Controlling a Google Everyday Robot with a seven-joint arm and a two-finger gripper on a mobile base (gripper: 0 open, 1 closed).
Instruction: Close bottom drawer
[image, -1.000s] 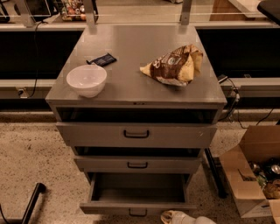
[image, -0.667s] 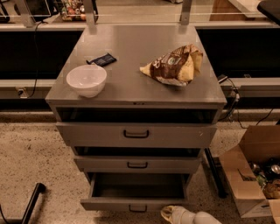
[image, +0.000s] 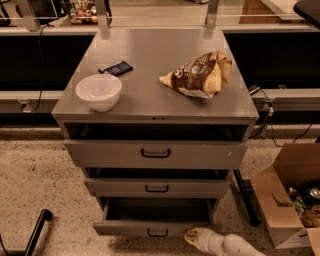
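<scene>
The bottom drawer (image: 125, 228) is the lowest and narrowest of three grey drawers. It is pulled out the furthest, showing a plain grey inside (image: 157, 209) and a small dark bar handle (image: 158, 232). My gripper (image: 192, 236) comes in from the lower right on a white arm (image: 230, 245). Its yellowish tip sits just right of the handle, at the drawer front's lower right corner. I cannot tell whether it touches the panel.
The top drawer (image: 155, 153) and middle drawer (image: 157, 188) stand slightly out. On the cabinet top are a white bowl (image: 98, 91), a dark packet (image: 116, 68) and a crumpled chip bag (image: 197, 76). An open cardboard box (image: 295, 200) stands at the right, and a black bar (image: 37, 232) at the lower left.
My gripper and arm have come further into view, moving up and a little left toward the bottom drawer's front. The bottom drawer has moved in a little; the other drawers have not moved.
</scene>
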